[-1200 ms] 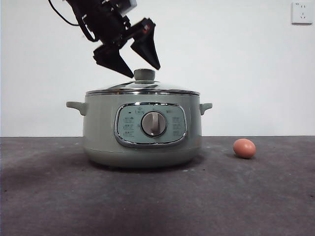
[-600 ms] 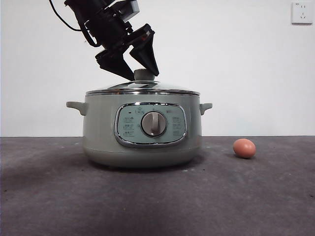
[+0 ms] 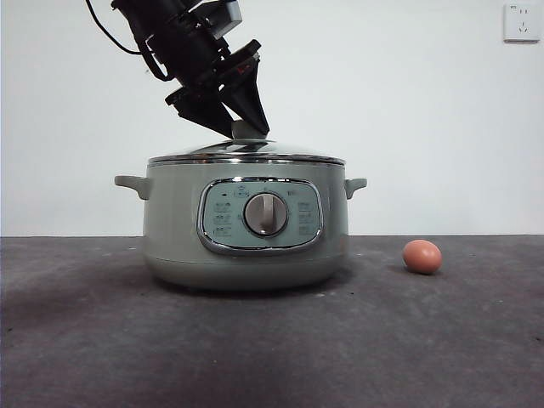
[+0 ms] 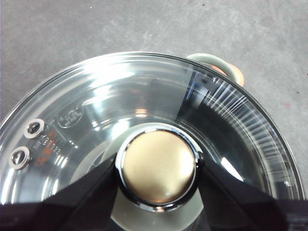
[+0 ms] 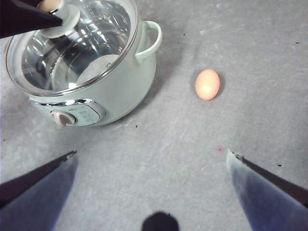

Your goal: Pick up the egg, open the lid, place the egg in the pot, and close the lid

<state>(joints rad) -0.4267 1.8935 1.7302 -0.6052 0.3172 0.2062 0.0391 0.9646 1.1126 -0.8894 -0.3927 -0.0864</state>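
While the left gripper (image 3: 242, 129) apparently pinches the lid (image 3: 246, 155) knob, the egg (image 3: 422, 256) lies beside the pot (image 3: 170, 229).

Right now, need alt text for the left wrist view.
The left hand grips the lid by its knob, one black finger on either side, over the pale green pot on a grey table.

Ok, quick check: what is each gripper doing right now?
Left gripper: shut on the lid, jaws against its knob.
Right gripper: open, holding nothing, above the table.
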